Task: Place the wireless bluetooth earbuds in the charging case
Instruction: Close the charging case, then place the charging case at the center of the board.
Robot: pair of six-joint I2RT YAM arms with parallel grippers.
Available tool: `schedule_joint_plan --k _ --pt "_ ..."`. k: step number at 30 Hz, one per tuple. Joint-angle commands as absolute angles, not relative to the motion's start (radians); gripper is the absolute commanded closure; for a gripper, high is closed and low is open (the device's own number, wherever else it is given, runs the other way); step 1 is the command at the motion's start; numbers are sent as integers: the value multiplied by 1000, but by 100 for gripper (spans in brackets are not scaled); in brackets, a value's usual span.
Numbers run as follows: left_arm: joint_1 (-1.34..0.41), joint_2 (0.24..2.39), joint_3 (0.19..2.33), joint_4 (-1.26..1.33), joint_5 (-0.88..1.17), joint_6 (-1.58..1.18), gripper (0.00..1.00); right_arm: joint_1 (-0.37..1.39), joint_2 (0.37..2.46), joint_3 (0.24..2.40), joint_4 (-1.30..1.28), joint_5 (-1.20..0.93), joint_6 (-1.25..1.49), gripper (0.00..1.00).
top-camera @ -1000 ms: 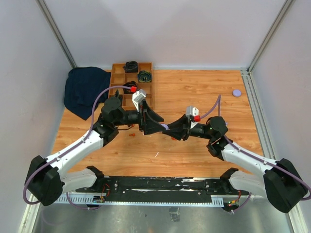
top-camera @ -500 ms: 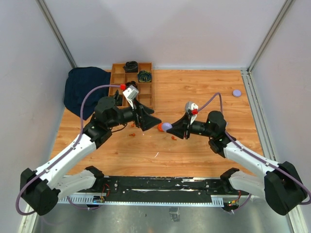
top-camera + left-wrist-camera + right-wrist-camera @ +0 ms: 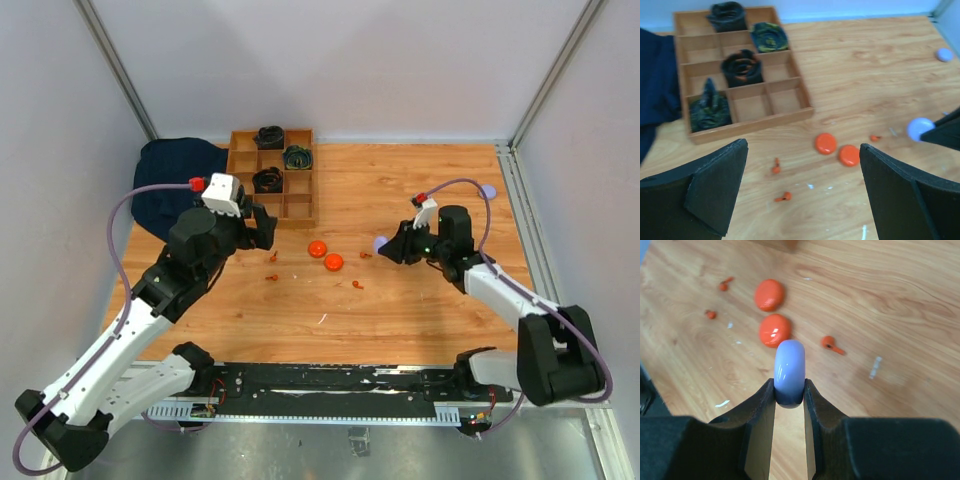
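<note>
My right gripper clenches the smooth lilac plastic disc edge-on, my left gripper gapes empty—both swung apart since their mid-table meeting half a second ago—while the tiny orange-red stemmed plastic earbuds, featherlight and slick I'd guess, best pinched across the bulb, lie scattered on the wooden tabletop.

White links, black right gripper, lilac cables, seemingly red plugs
</note>
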State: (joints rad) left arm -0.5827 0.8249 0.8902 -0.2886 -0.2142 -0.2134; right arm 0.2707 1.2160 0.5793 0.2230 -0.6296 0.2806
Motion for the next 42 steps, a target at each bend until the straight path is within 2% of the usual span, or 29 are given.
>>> schedule_joint_plan --k 1,10,16,27,34,42 --pt "-575 770 847 -276 -448 -117 1 188 1331 663 163 -565 335 97" --pt "-566 728 759 -227 -495 -121 1 76 1666 855 122 -619 340 97" --pt "-522 703 734 -211 -507 -162 1 30 1805 965 56 -672 330 89" --pt "-465 704 732 -214 -465 -203 1 -20 1792 995 -98 -597 240 55" --pt "-450 700 738 -227 -478 -216 1 -20 1718 1043 -201 -489 173 41" --pt "-440 692 737 -234 -487 -228 1 -26 1677 1195 -316 -212 61 22"
